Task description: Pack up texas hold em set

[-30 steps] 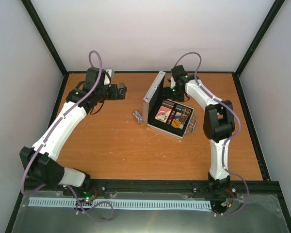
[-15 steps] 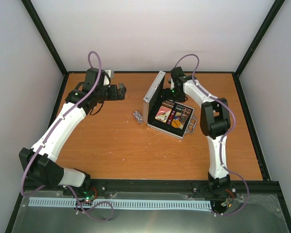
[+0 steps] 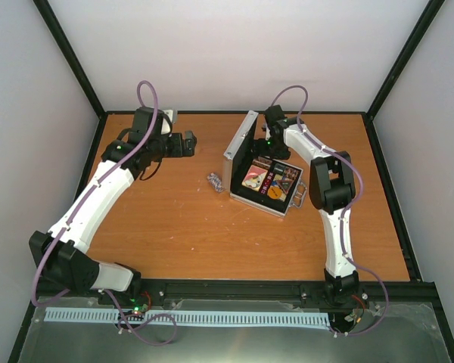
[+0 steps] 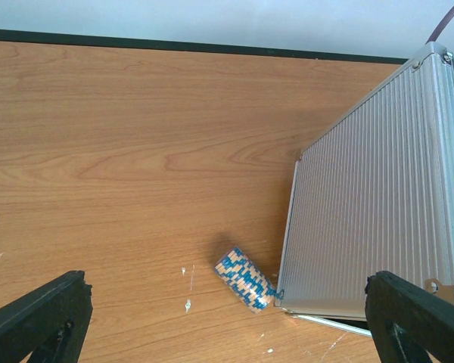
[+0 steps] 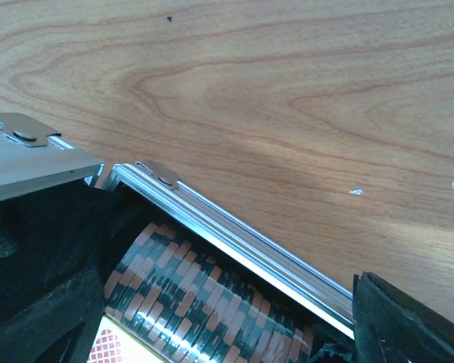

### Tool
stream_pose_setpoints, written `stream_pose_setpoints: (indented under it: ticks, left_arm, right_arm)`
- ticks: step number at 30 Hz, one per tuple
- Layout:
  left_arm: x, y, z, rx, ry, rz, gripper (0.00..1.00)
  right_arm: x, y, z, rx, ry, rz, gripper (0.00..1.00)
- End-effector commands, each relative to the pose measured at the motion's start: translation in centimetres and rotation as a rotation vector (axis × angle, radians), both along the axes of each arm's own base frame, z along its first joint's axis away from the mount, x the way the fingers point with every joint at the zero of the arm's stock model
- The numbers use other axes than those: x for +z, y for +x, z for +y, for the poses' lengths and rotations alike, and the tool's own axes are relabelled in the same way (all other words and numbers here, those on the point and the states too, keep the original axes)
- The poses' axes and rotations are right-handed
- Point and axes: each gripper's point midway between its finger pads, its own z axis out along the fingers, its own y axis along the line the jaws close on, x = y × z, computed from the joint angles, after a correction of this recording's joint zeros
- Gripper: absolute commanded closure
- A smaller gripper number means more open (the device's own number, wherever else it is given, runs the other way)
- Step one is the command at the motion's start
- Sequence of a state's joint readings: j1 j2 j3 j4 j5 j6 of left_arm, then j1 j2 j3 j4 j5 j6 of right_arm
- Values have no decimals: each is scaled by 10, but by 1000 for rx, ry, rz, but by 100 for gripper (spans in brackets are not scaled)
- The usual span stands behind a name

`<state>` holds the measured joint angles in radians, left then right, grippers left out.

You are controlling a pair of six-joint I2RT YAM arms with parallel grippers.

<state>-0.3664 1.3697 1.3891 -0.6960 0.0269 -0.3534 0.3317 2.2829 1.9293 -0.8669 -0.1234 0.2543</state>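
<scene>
On a wooden table [image 3: 174, 219], the left arm [image 3: 98, 193] and right arm [image 3: 337, 227] extend toward the texas hold em set at the far side. The small silver case [image 3: 261, 203] lies right of centre. Its ribbed lid [image 4: 371, 204] stands open and screens part of the black lining from above. The left gripper [image 4: 225, 321] hovers off the lid's outer face, its fingers [image 4: 38, 318] spread wide, cropped by the frame and holding nothing. The right gripper [image 5: 219, 333] hangs over the case's far corner, also spread, with only dark finger stubs visible. From overhead it is largely masked by its own wrist and the lid. A red-and-black chip stack [image 5: 204, 302] lies on its side just inside the rim. A blue-striped chip stack [image 4: 246, 280] lies on the table at the lid's lower corner, and whether it touches cannot be judged. The card deck [image 3: 253, 178] and orange disc [image 3: 277, 194] sit in the case, while the other pieces are too small to make out.
</scene>
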Motion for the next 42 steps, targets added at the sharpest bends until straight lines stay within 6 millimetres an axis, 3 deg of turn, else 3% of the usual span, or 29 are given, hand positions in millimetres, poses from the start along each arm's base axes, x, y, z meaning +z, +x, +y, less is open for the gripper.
stream_pose_setpoints:
  ticks: [1, 42]
  left_arm:
    - [13, 1, 4, 18, -20, -36, 0]
    - [12, 1, 7, 30, -11, -43, 0]
  right_arm:
    - [-6, 0, -10, -21, -60, 12, 11]
    - [-10, -40, -53, -52, -203, 49, 11]
